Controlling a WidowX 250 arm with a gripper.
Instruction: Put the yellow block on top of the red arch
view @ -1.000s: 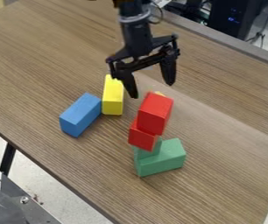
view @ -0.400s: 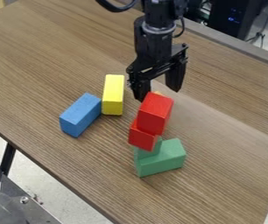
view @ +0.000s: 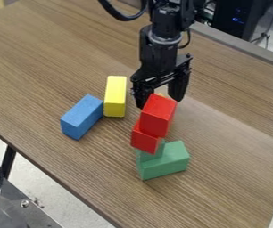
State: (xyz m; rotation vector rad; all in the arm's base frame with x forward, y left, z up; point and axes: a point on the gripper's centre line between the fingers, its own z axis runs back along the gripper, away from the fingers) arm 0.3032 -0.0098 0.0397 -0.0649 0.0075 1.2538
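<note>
The gripper point(view: 159, 100) hangs open just behind the red stack, its fingers spread to the left and right. Between them, mostly hidden behind the top red block point(view: 158, 115), a small yellow piece point(view: 161, 94) peeks out. That red block rests on a lower red piece point(view: 145, 140); whether either one is an arch I cannot tell. A larger yellow block point(view: 115, 96) lies left of the gripper, apart from it. Whether the fingers touch the small yellow piece is hidden.
Against the larger yellow block's left side is a blue block point(view: 82, 116). Green pieces point(view: 164, 161) sit at the foot of the red stack, toward the front. The wooden table's point(view: 234, 173) far edge runs across the upper right.
The gripper has moved right and lower, from above the gap between the larger yellow block and the red stack to behind the stack. The blocks have stayed put.
</note>
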